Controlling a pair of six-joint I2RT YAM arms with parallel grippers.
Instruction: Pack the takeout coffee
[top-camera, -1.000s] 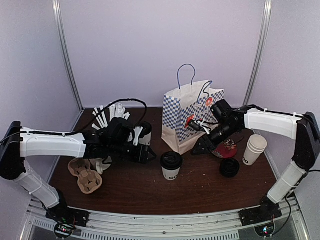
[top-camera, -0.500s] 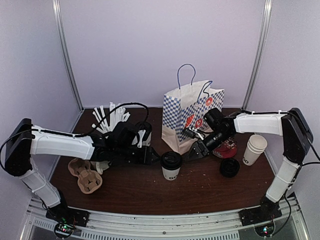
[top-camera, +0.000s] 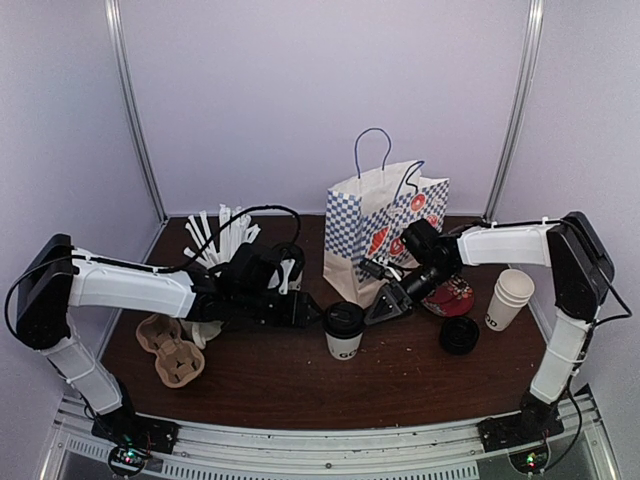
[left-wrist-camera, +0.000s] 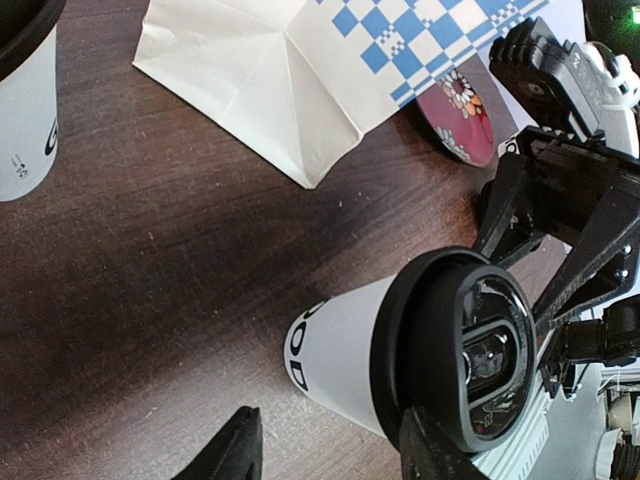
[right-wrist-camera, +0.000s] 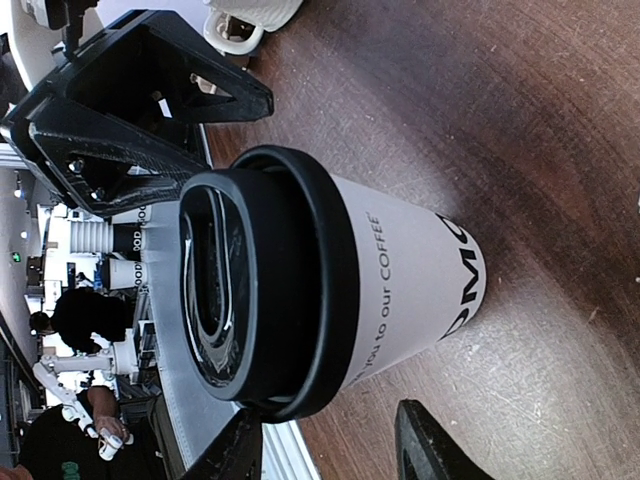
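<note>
Centre of the table: one takeout coffee cup (top-camera: 343, 330) stands upright, black lid on, black lettering near its base.
Left gripper (top-camera: 300, 310): at the cup's 9 o'clock, just beside the lid, fingers spread apart and holding nothing.
Right gripper (top-camera: 385, 303): at the cup's 2 o'clock, near it, fingers likewise spread and empty.
Wrist views: each shows the cup just ahead of its own parted fingertips, with the other gripper beyond it.
Paper bag (top-camera: 385, 235): blue-checked, upright at the cup's 12 to 1 o'clock.
Loose black lid (top-camera: 459, 335): flat on the table at 3 o'clock.
Stacked white cups (top-camera: 510, 297): far out at 2 o'clock.
Pulp cup carrier (top-camera: 172, 350): at 8 o'clock, under the left arm.
</note>
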